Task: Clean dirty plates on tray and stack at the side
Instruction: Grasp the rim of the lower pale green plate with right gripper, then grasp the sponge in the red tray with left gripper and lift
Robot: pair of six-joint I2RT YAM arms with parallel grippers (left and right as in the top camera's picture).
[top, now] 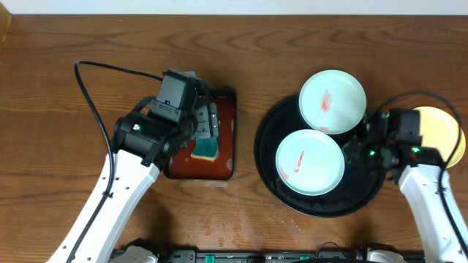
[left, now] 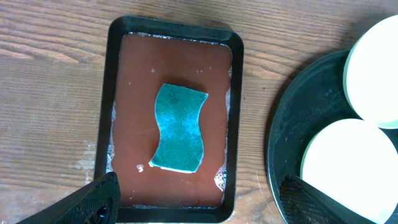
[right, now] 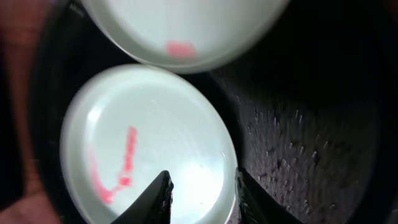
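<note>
Right gripper (right: pixel 202 199) fingertips fill the bottom edge of the right wrist view. They stand apart at a moderate opening and hold nothing. The right-hand edge of the near white plate (right: pixel 143 168) runs through the gap between them. Contact with that edge cannot be confirmed.

- Near white plate: lies flat inside the black tray (right: pixel 311 124), on its near-left part. A red smear (right: pixel 121 168) crosses its face.
- Far white plate (right: pixel 186 25): just beside the near one; whether the two touch cannot be told. It carries its own red mark (right: pixel 180 48). In the overhead view it overhangs the tray's far rim.
- Pale yellow plate (top: pixel 442 131): rests on the table (top: pixel 73 36), just off the tray's right side. The right arm partly hides it. No smear shows on the visible part.

Left gripper (left: pixel 199 183) fingers are spread wide and grip nothing. They hang above the sponge (left: pixel 179 127). The teal sponge lies loose in the wet red-brown tray (left: pixel 174 56), which sits left of the black tray.

Task status, as a judgement:

1. Done: at most one plate of three. The yellow plate's place off the tray suggests it has been cleaned and set aside as the base of the stack.
2. Remaining: both white plates are dirty and on the tray.
3. Step in hand: probably securing the near white plate with the right gripper while the left collects the sponge.
4. Each white plate then needs wiping and placing on the yellow one.
</note>
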